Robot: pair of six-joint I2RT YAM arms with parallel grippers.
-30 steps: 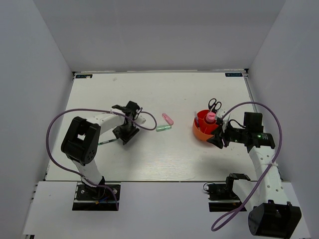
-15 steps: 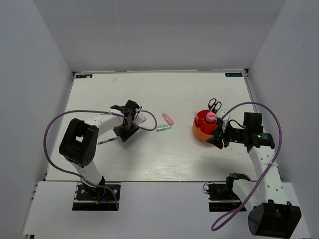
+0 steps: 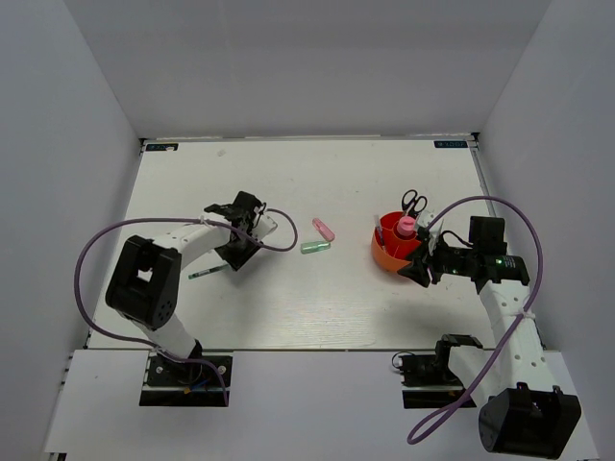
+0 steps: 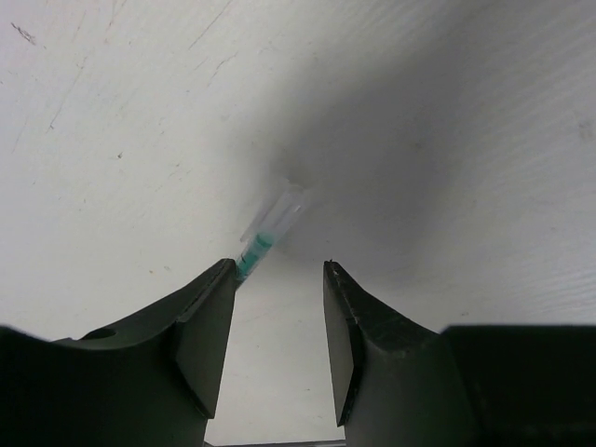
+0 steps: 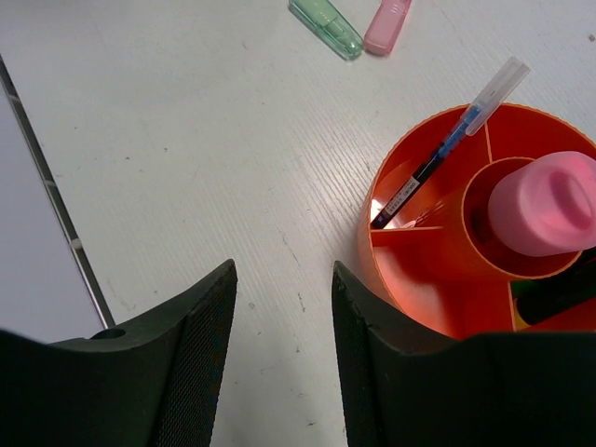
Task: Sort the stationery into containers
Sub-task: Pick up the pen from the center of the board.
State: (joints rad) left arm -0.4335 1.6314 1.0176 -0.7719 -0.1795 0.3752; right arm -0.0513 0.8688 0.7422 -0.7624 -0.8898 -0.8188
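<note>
A thin pen (image 3: 207,273) with a green band and clear end (image 4: 270,233) lies on the white table. My left gripper (image 3: 233,254) hovers low right at it, open. The pen's end passes beside the left fingertip (image 4: 219,279), with only bare table between the jaws (image 4: 277,272). A pink marker (image 3: 324,230) and a pale green marker (image 3: 315,247) lie mid-table. The orange-red cup (image 3: 384,255) holds scissors (image 3: 414,202), a fat pink tube (image 5: 543,205) and a blue pen (image 5: 447,149). My right gripper (image 5: 284,270) is open and empty by the cup's right side.
The pale green marker (image 5: 326,26) and pink marker (image 5: 387,23) lie close together left of the cup. A dark marker (image 5: 559,298) stands in the cup's near compartment. White walls enclose the table on three sides. Purple cables loop off both arms.
My left gripper has shifted a little left and away along the table, uncovering more of the thin pen, and its jaws have narrowed slightly. The right arm has not moved.
</note>
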